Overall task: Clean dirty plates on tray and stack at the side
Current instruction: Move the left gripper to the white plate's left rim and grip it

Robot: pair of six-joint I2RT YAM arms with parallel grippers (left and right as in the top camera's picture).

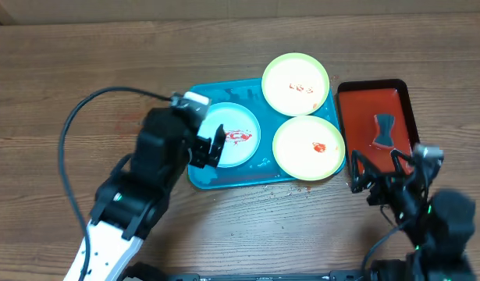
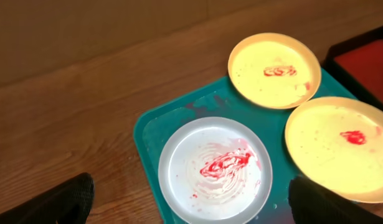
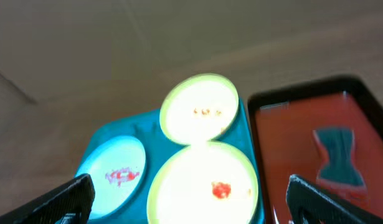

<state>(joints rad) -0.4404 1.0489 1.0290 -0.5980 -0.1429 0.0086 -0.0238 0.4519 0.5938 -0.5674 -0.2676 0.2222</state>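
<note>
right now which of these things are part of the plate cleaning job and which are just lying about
Job: turquoise tray; pale blue plate with red smear; far yellow-green plate; near yellow-green plate; dark bow-shaped sponge on the red tray.
Lying about: red tray.

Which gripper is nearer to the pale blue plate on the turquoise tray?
Left. The left gripper is at the blue plate's left edge; the right gripper is by the red tray, well away from it.
</note>
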